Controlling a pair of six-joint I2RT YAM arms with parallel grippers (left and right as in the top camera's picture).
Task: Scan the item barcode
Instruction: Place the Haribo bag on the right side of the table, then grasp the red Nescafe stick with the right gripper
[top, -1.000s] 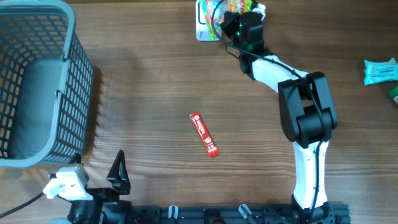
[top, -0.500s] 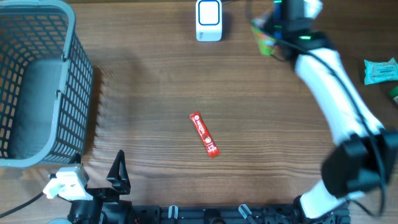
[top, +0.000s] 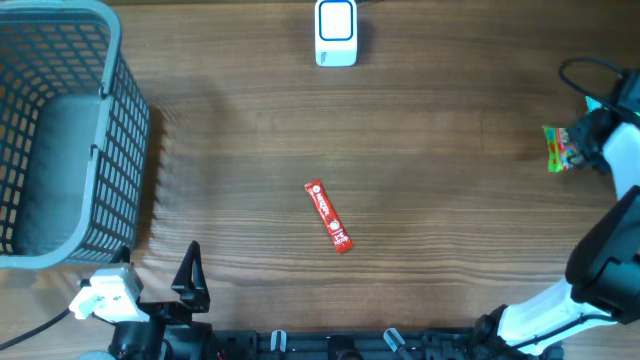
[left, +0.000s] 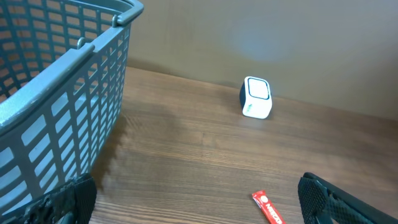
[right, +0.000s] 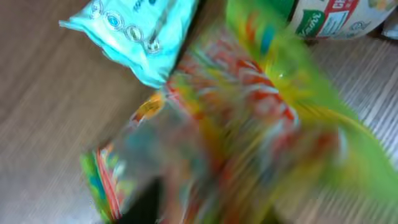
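A basket (top: 120, 150) fills the worktop's (top: 450, 250) far left corner. Near the front edge the left gripper (left: 199, 210) is spread wide and holds nothing. A red sachet (top: 329, 216) lies mid-worktop, and the scanner (top: 336, 32) stands at the middle of the far edge. The pack (top: 561, 149) is close to the right edge, well apart from the scanner, just left of the right gripper (top: 590, 140) and right against it. Those jaws have parted and are letting it go.

The overhead view shows the pack's place. The right wrist view shows it only as a blur, with a teal packet (right: 137, 37) and a labelled jar (right: 329, 18) just beyond it. The left wrist view shows the scanner and sachet, not the pack.

From overhead, the pack's long axis runs roughly left to right, towards the right edge. Its facing is unreadable.
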